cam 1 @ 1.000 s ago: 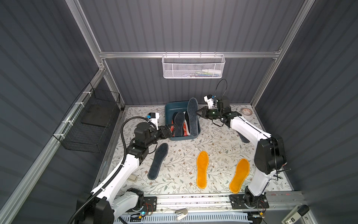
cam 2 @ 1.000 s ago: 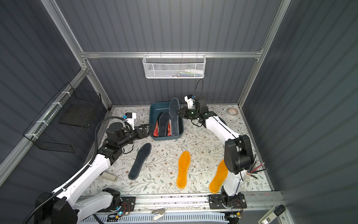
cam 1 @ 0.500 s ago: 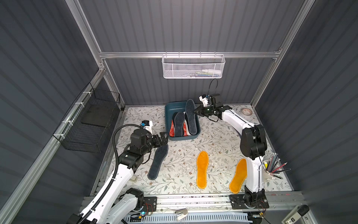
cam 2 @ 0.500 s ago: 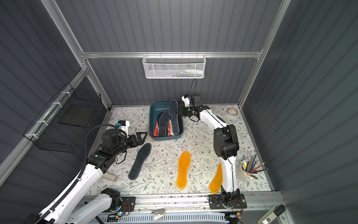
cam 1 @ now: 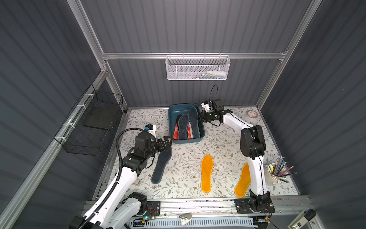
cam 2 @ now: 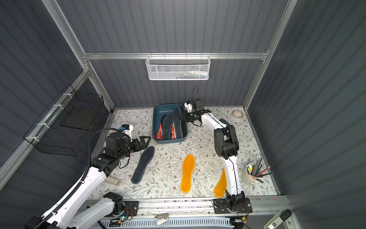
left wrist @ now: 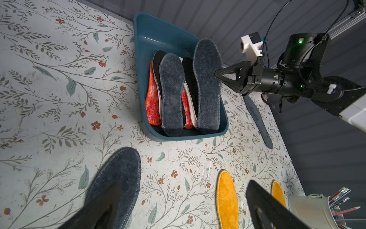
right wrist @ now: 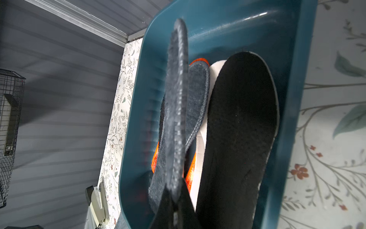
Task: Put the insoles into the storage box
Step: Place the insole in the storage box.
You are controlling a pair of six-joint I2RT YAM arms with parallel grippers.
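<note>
With the right end effector (cam 1: 199, 118), pinches a fuzzy dark grey insole (cam 1: 193, 122) by its long edge, fingers pressed together on it; seen edge-on and blurred in the right wrist view. Holds that insole tilted along the wall of the teal storage box (cam 1: 177, 111) nearest that arm, near end down inside, far end raised by the far rim. Already inside the box: another fuzzy grey insole (cam 1: 183, 126) on top, mottled red-orange insoles (left wrist: 152, 107) beneath it, black insoles (left wrist: 189, 79) and a white insole (right wrist: 201, 146) among them. Box at the back of the floral surface (cam 1: 217, 142), close to the rear wall. Holds the left end effector (cam 2: 147, 142) spread wide and empty, just beside the box's near corner, over the end of a loose grey insole (cam 2: 143, 164) lying flat outside the box; contact with it unclear. Toward the front, 2 orange-yellow insoles (cam 1: 206, 172) flat on the surface, well apart from the box, 1 partly behind the right arm. Pencil cup (cam 1: 274, 176) at the front corner on the right arm's side
</note>
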